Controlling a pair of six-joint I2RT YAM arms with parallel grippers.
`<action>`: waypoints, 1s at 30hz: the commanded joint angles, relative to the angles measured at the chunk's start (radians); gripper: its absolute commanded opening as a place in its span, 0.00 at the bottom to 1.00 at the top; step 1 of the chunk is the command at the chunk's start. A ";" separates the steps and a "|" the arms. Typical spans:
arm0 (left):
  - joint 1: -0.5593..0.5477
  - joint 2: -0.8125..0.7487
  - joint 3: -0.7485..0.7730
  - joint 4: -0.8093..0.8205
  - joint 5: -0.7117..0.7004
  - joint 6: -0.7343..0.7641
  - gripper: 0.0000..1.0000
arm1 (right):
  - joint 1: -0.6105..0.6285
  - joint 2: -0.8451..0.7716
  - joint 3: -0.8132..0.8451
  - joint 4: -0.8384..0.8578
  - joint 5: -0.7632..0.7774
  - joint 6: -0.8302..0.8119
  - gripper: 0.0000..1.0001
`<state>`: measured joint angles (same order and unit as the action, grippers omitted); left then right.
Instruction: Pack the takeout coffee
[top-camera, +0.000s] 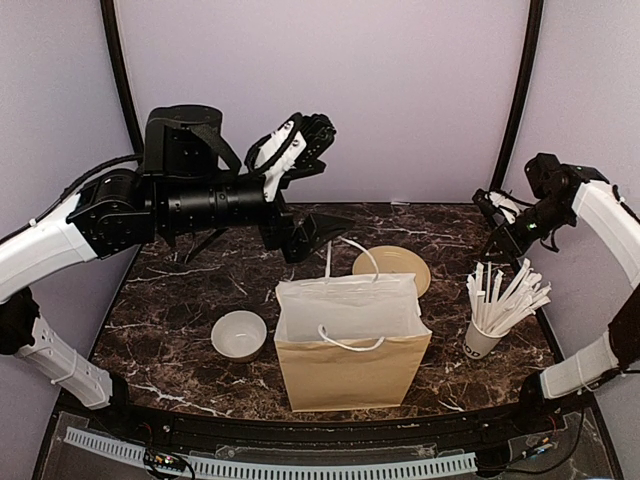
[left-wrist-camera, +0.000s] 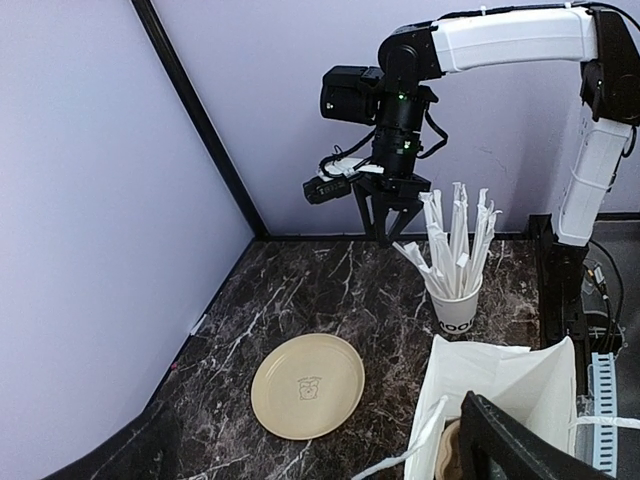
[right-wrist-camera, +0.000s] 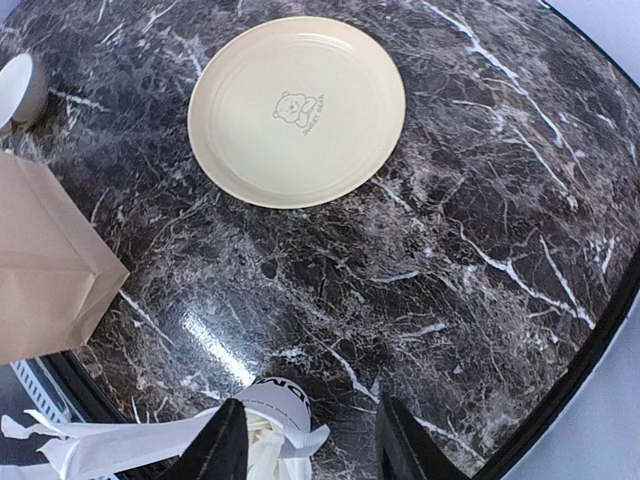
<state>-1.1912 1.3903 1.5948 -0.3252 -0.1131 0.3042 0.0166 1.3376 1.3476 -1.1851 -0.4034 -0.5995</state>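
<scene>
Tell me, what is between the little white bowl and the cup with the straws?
The brown paper bag stands between the white bowl and the cup of straws. The top view shows it.

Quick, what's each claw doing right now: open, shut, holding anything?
Left claw: open, holding nothing.
Right claw: partly open and closing, holding nothing.

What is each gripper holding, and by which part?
Right gripper: partly open and closing, nothing held. Left gripper, by the bag: open, nothing held.
</scene>
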 joint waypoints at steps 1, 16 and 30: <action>0.008 -0.046 -0.022 0.042 -0.021 -0.010 0.99 | -0.007 0.026 -0.005 0.005 -0.058 0.012 0.38; 0.013 -0.068 -0.032 0.059 -0.034 0.003 0.99 | -0.037 0.008 0.073 -0.033 -0.097 0.029 0.00; 0.017 -0.076 0.030 0.078 -0.144 0.012 0.99 | -0.038 -0.012 0.467 -0.191 -0.191 0.007 0.00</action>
<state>-1.1809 1.3533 1.5894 -0.2932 -0.1970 0.3084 -0.0193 1.3418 1.7176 -1.3315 -0.5709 -0.5869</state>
